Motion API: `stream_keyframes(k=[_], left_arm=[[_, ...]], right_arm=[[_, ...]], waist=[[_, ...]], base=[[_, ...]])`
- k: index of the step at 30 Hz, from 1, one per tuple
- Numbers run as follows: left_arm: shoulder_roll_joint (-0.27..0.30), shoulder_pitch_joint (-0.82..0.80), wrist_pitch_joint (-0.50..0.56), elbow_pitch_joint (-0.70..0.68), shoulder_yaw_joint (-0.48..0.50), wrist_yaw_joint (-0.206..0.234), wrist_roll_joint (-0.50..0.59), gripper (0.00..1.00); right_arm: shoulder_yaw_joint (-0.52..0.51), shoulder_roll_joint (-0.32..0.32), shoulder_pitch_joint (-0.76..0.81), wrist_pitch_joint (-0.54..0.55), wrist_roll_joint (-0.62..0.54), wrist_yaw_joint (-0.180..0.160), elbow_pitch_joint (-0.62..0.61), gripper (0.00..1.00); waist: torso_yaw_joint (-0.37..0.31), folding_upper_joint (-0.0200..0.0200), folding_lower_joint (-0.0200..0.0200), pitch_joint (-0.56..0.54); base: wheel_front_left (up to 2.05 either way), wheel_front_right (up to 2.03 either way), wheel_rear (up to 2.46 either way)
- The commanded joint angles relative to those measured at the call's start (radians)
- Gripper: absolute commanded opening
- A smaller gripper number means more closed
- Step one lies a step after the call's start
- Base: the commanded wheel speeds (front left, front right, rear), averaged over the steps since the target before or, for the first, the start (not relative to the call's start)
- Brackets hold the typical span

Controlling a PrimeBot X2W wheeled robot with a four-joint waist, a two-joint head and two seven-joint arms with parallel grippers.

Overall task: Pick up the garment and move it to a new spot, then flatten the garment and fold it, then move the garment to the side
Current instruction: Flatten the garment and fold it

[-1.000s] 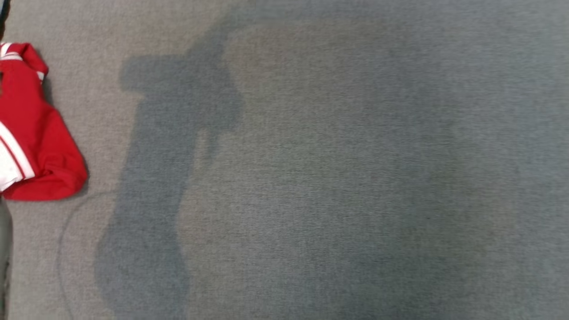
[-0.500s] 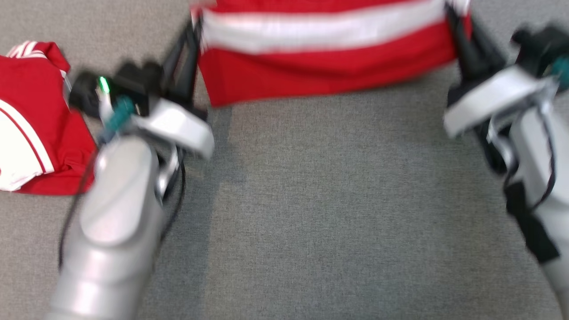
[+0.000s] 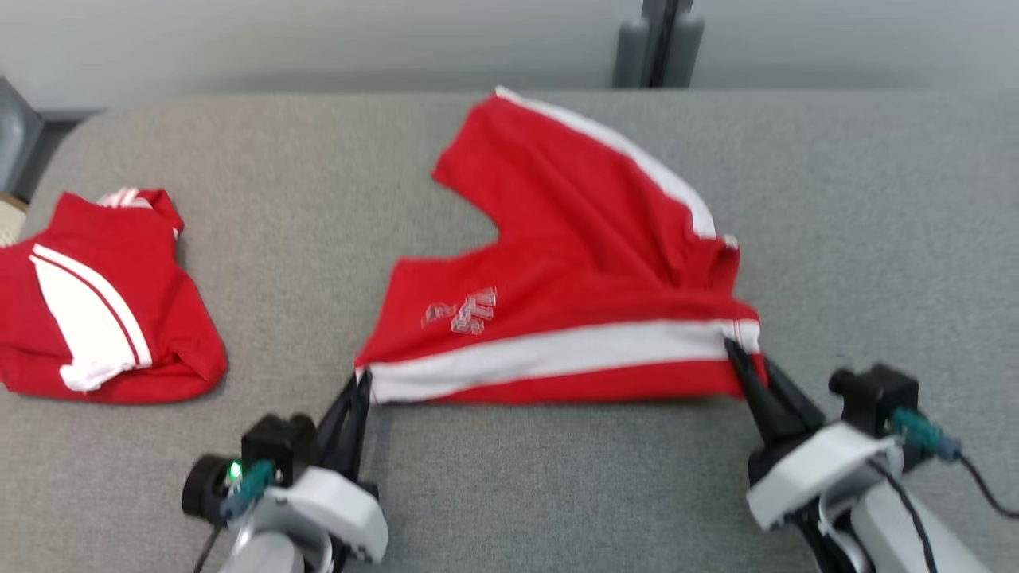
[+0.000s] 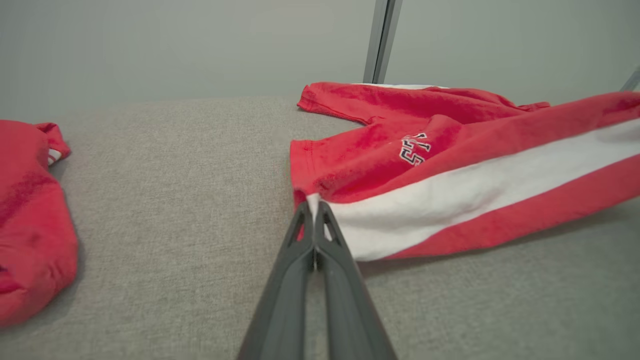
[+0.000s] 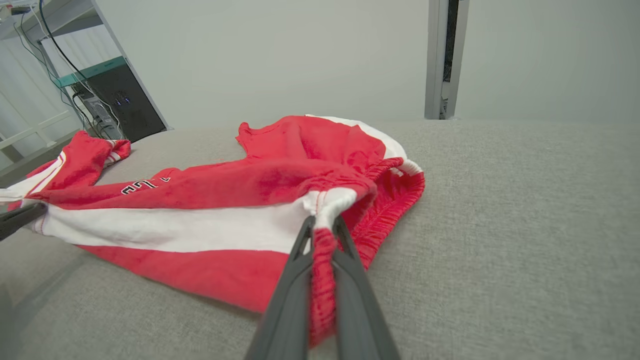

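Observation:
The garment (image 3: 573, 263) is a pair of red shorts with a white side stripe and a small printed logo. It lies spread on the grey fabric surface (image 3: 509, 493), one leg reaching toward the far edge. Its near striped edge is lifted and stretched between my two grippers. My left gripper (image 3: 362, 383) is shut on the left corner of that edge, seen close in the left wrist view (image 4: 314, 209). My right gripper (image 3: 734, 352) is shut on the right corner at the gathered waistband (image 5: 322, 225). In both wrist views the garment (image 4: 450, 185) (image 5: 200, 225) sags slightly between the grips.
A second red and white garment (image 3: 103, 310) lies folded at the left of the surface (image 4: 30, 225). A pale wall and a grey post (image 3: 657, 40) stand behind the far edge. A dark equipment rack with cables (image 5: 115, 100) stands off to the left.
The head camera has swung, so the whole picture has shifted. Half a second ago the garment hung taut between my grippers; now most of it lies on the surface.

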Motion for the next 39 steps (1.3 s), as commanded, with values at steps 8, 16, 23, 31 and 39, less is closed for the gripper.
stream_keyframes(k=[8,16,23,31,39], left_arm=[[0.001,0.181,0.0,-0.007,0.049,-0.005,0.007,0.0],[0.0,0.294,0.0,-0.05,0.114,-0.007,0.01,0.0],[0.049,0.127,0.0,-0.071,0.076,-0.031,0.077,0.0],[0.19,-0.212,0.0,0.031,-0.097,-0.038,0.064,0.0],[0.288,-0.509,0.0,0.142,-0.28,-0.038,-0.027,0.0]], right_arm=[[-0.024,0.039,0.211,-0.005,-0.013,0.0,-0.052,0.0],[-0.016,0.045,0.33,-0.005,-0.006,0.0,-0.114,0.0],[-0.049,0.075,0.283,-0.005,0.013,0.0,-0.154,0.0],[-0.094,0.148,0.155,-0.005,0.019,0.0,-0.158,0.0],[-0.127,0.189,0.048,-0.005,0.038,0.0,-0.152,0.0]], waist=[[-0.018,-0.0001,-0.0001,-0.179],[-0.04,-0.0001,-0.0001,-0.216],[-0.076,-0.0001,-0.0001,-0.14],[-0.137,-0.0001,-0.0001,0.011],[-0.195,-0.0001,-0.0001,0.145]], base=[[0.0,0.0,0.0],[0.0,0.0,0.0],[0.0,0.0,0.0],[0.0,0.0,0.0],[0.0,0.0,0.0]])
